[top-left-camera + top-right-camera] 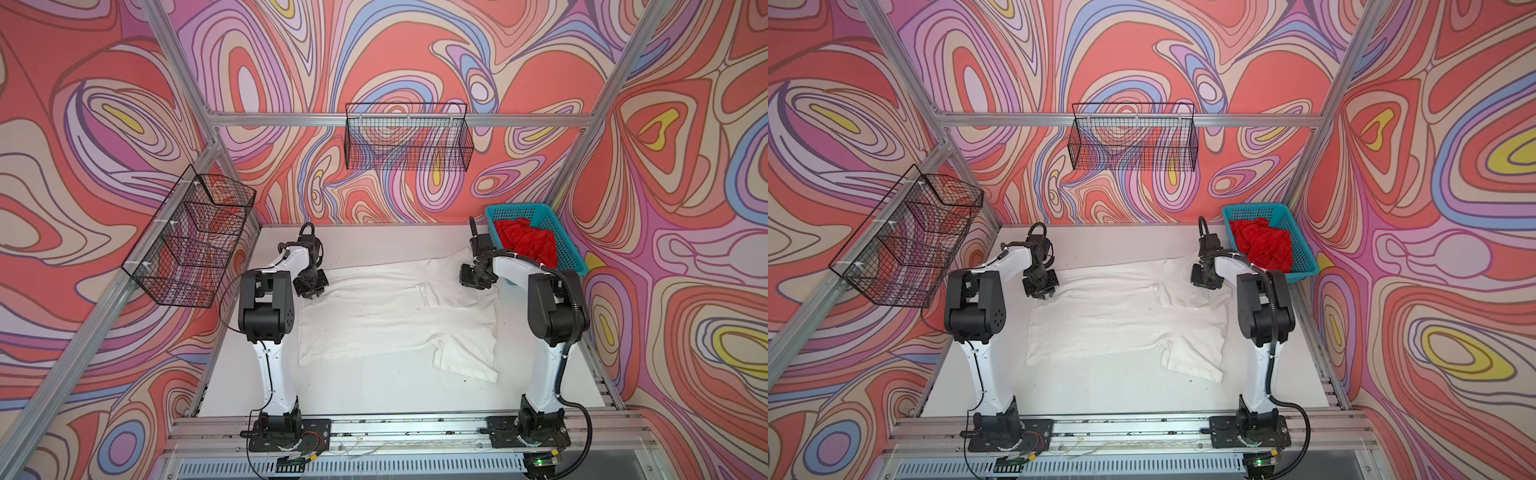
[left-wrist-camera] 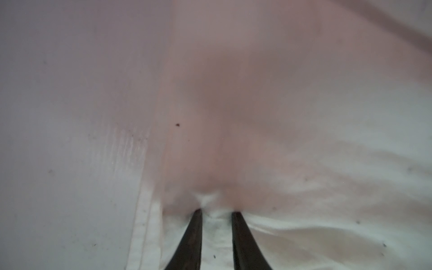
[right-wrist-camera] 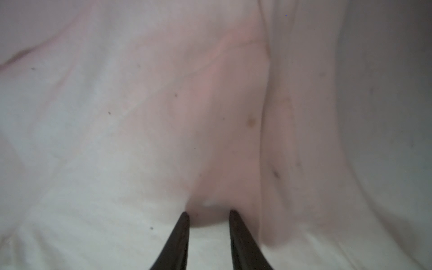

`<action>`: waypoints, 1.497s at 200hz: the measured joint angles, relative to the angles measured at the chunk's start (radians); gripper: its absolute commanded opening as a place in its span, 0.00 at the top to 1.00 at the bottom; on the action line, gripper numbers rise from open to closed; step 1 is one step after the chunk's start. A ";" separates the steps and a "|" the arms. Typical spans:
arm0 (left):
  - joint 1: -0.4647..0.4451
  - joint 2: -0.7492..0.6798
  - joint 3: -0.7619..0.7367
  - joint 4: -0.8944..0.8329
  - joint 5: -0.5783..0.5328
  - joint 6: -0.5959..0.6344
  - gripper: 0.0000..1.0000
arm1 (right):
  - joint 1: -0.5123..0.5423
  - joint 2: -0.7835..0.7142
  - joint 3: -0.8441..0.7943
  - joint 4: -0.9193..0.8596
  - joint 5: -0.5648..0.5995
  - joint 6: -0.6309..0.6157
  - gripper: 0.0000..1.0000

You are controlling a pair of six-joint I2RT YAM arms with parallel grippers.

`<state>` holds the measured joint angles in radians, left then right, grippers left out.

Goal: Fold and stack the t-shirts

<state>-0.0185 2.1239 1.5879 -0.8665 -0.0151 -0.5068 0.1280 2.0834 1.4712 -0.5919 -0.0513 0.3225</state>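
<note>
The white t-shirt (image 1: 395, 324) (image 1: 1125, 320) lies spread and partly folded across the white table, collar end to the right, one sleeve pointing to the front. My left gripper (image 1: 311, 293) (image 1: 1042, 294) is down on its far left edge. In the left wrist view that gripper (image 2: 217, 211) pinches a puckered bunch of white cloth (image 2: 304, 222) beside the hem. My right gripper (image 1: 473, 280) (image 1: 1204, 279) is down on the far right part, and in the right wrist view its open fingers straddle a ridge of the cloth (image 3: 93, 163). The red t-shirt (image 1: 528, 243) (image 1: 1262, 243) lies crumpled in the basket.
The teal basket (image 1: 563, 239) (image 1: 1302, 249) stands at the table's back right corner, just behind the right arm. Black wire baskets hang on the back wall (image 1: 409, 137) and the left wall (image 1: 187, 237). An aluminium rail (image 1: 395, 432) with both arm bases runs along the front.
</note>
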 measured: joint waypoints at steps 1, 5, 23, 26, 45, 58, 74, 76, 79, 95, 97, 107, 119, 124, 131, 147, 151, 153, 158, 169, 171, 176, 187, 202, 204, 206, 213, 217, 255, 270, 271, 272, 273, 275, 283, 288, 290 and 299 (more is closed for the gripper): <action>0.000 0.001 0.002 0.000 0.000 0.000 0.72 | 0.000 0.005 0.007 -0.002 0.000 0.000 0.66; 0.001 0.006 0.009 -0.001 0.002 0.000 0.70 | 0.000 0.016 0.025 -0.003 0.000 -0.003 0.66; 0.003 0.016 0.030 0.001 0.010 0.002 0.58 | 0.000 0.061 0.100 -0.015 0.000 -0.011 0.61; 0.003 0.017 0.031 0.002 0.013 0.002 0.56 | 0.000 0.064 0.108 -0.018 0.000 -0.013 0.60; 0.003 0.013 0.032 0.014 0.036 0.002 0.44 | 0.000 0.070 0.140 -0.065 0.002 -0.019 0.56; 0.004 0.000 0.019 0.032 0.046 0.002 0.38 | 0.000 0.056 0.143 -0.101 0.003 -0.023 0.54; 0.005 -0.048 -0.020 0.046 0.055 0.002 0.33 | -0.001 0.001 0.114 -0.140 0.001 -0.023 0.53; 0.005 -0.055 -0.026 0.049 0.056 0.002 0.32 | -0.001 -0.013 0.105 -0.143 0.000 -0.021 0.53; 0.005 -0.070 -0.037 0.051 0.056 0.001 0.32 | -0.001 -0.033 0.090 -0.148 -0.002 -0.022 0.53; 0.005 -0.175 -0.101 0.066 0.063 -0.003 0.28 | -0.002 -0.171 -0.018 -0.161 -0.019 -0.009 0.53; 0.005 -0.186 -0.108 0.068 0.063 -0.004 0.27 | -0.002 -0.187 -0.031 -0.162 -0.021 -0.007 0.53; 0.005 -0.275 -0.158 0.080 0.069 -0.011 0.26 | -0.002 -0.295 -0.120 -0.170 -0.037 0.008 0.53; 0.005 -0.372 -0.216 0.092 0.075 -0.021 0.26 | -0.002 -0.423 -0.235 -0.180 -0.060 0.036 0.53; 0.005 -0.413 -0.243 0.098 0.079 -0.028 0.25 | -0.002 -0.463 -0.277 -0.181 -0.069 0.047 0.53; 0.005 -0.458 -0.279 0.106 0.086 -0.036 0.25 | -0.002 -0.519 -0.340 -0.185 -0.080 0.067 0.53; 0.004 -0.551 -0.376 0.118 0.106 -0.062 0.25 | -0.002 -0.623 -0.486 -0.201 -0.105 0.124 0.52; 0.005 -0.566 -0.400 0.121 0.109 -0.068 0.25 | -0.002 -0.641 -0.515 -0.205 -0.109 0.136 0.52; 0.005 -0.574 -0.411 0.121 0.110 -0.071 0.25 | -0.002 -0.653 -0.533 -0.210 -0.111 0.145 0.52; 0.005 -0.595 -0.447 0.124 0.116 -0.080 0.25 | -0.002 -0.675 -0.567 -0.217 -0.114 0.161 0.52; 0.004 -0.630 -0.512 0.123 0.125 -0.097 0.25 | -0.002 -0.734 -0.640 -0.243 -0.116 0.207 0.53; 0.004 -0.636 -0.524 0.123 0.127 -0.100 0.25 | -0.002 -0.745 -0.653 -0.248 -0.117 0.215 0.53; 0.004 -0.648 -0.547 0.122 0.130 -0.105 0.25 | -0.002 -0.769 -0.675 -0.260 -0.117 0.235 0.54; 0.004 -0.672 -0.588 0.119 0.140 -0.117 0.25 | -0.002 -0.828 -0.717 -0.283 -0.117 0.276 0.55; 0.004 -0.690 -0.609 0.113 0.149 -0.127 0.25 | -0.002 -0.891 -0.752 -0.303 -0.114 0.323 0.57; 0.004 -0.692 -0.609 0.113 0.150 -0.128 0.25 | -0.002 -0.896 -0.756 -0.303 -0.114 0.328 0.58; 0.004 -0.694 -0.610 0.113 0.151 -0.130 0.25 | -0.002 -0.904 -0.760 -0.305 -0.113 0.333 0.58; 0.004 -0.697 -0.610 0.114 0.155 -0.134 0.25 | -0.002 -0.924 -0.774 -0.310 -0.112 0.352 0.59; 0.004 -0.700 -0.610 0.116 0.157 -0.134 0.25 | -0.002 -0.936 -0.784 -0.313 -0.110 0.363 0.60; 0.004 -0.705 -0.610 0.116 0.169 -0.134 0.25 | -0.002 -1.031 -0.845 -0.359 -0.096 0.430 0.64; 0.004 -0.705 -0.610 0.116 0.173 -0.134 0.25 | -0.002 -1.060 -0.858 -0.371 -0.093 0.446 0.66; 0.004 -0.705 -0.610 0.116 0.173 -0.134 0.25 | -0.002 -1.062 -0.859 -0.372 -0.093 0.447 0.66; 0.004 -0.705 -0.610 0.116 0.173 -0.134 0.25 | -0.002 -1.063 -0.860 -0.372 -0.093 0.448 0.66; 0.004 -0.705 -0.610 0.116 0.174 -0.134 0.25 | -0.002 -1.064 -0.861 -0.372 -0.093 0.448 0.66; 0.004 -0.705 -0.610 0.116 0.174 -0.134 0.25 | -0.002 -1.067 -0.863 -0.372 -0.093 0.449 0.66; 0.004 -0.705 -0.610 0.116 0.176 -0.134 0.25 | -0.001 -1.075 -0.872 -0.371 -0.093 0.455 0.67; 0.004 -0.705 -0.610 0.117 0.177 -0.134 0.25 | 0.000 -1.076 -0.877 -0.371 -0.092 0.457 0.68; 0.004 -0.705 -0.610 0.117 0.177 -0.134 0.25 | 0.001 -1.077 -0.880 -0.371 -0.092 0.459 0.68; 0.004 -0.705 -0.610 0.119 0.179 -0.134 0.25 | 0.004 -1.075 -0.891 -0.369 -0.090 0.462 0.68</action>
<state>-0.0143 1.4193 0.9783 -0.7479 0.1642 -0.6411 0.1322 1.0080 0.5804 -0.9604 -0.1417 0.7841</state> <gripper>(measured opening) 0.751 0.325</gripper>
